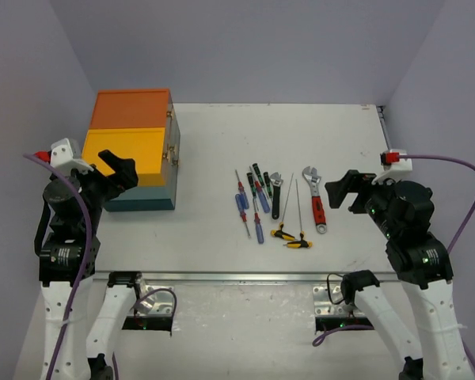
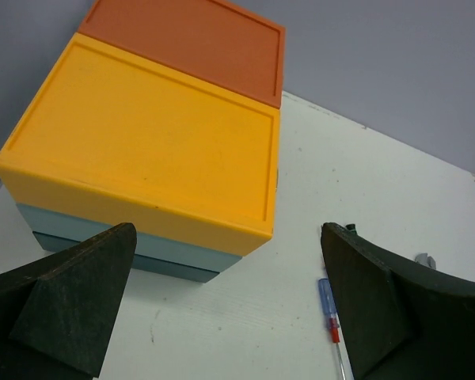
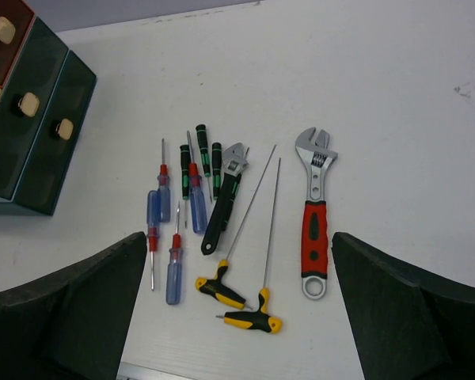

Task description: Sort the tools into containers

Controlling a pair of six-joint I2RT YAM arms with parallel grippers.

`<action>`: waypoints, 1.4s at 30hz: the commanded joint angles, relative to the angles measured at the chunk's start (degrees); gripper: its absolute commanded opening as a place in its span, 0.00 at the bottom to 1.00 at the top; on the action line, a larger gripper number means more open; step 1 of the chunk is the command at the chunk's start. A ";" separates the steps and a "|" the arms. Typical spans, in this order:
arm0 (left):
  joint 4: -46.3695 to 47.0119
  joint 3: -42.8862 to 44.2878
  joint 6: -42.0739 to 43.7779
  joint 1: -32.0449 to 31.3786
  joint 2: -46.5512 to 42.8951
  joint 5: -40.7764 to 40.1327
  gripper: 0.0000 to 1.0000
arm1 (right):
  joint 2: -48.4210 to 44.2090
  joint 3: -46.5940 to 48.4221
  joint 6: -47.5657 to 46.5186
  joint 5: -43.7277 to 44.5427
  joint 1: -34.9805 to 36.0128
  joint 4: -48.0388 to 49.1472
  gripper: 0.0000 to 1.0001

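Both arms are hovering high over the table. Each claw is standing spread wide and pinching nothing. The left gripper is hanging just beside the teal box unit, and the right gripper is hanging to the right of the tools.

The box unit is sitting at the table's far left with its orange and yellow tops up. Its drawer fronts, each with small knobs, are facing the tools. The drawers are reading dark in the right wrist view, so whether they are clear plastic is hard to tell.

The tools are lying in a loose cluster right of centre, well apart from the box.
- **Red-handled adjustable wrench:** it is lying alone at the right. It is probably the heaviest piece, rigid steel. Its rubbery-looking red grip is offering the best purchase, taken across the handle's width near the middle.
- **Black adjustable wrench:** it is lying just beside the green-and-black precision screwdrivers.
- **Blue-handled screwdrivers:** they are looking light and apt to roll, so the handle is the place to pinch.
- **T-handle hex keys:** their thin shafts are lying flat and are likely slippery. I am judging the yellow-and-black handles the only sensible hold.
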 commanded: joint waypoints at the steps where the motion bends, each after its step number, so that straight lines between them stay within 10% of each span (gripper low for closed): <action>1: 1.98 0.52 1.44 -1.04 0.58 -0.78 1.00 | 1.61 -0.24 0.51 -0.41 0.33 3.98 0.99; 7: 4.35 -0.95 0.62 -1.05 -0.29 -0.37 1.00 | 3.06 -8.59 10.58 -23.42 0.33 23.73 0.99; 13: 8.50 -6.06 0.26 -1.06 -2.23 1.49 1.00 | 28.10 -10.12 32.30 -41.96 4.12 57.34 0.99; 24: 11.52 -15.46 0.15 -1.09 -7.82 -0.30 1.00 | 88.91 39.93 48.61 -39.85 15.06 75.03 0.94; 31: 12.85 -17.20 -0.10 -1.82 -6.82 1.39 1.00 | 118.32 79.73 50.79 -32.76 17.86 65.40 0.85; 42: 13.78 -18.02 -0.09 -2.64 -5.48 2.62 1.00 | 122.80 83.87 43.94 -19.22 24.82 67.47 0.73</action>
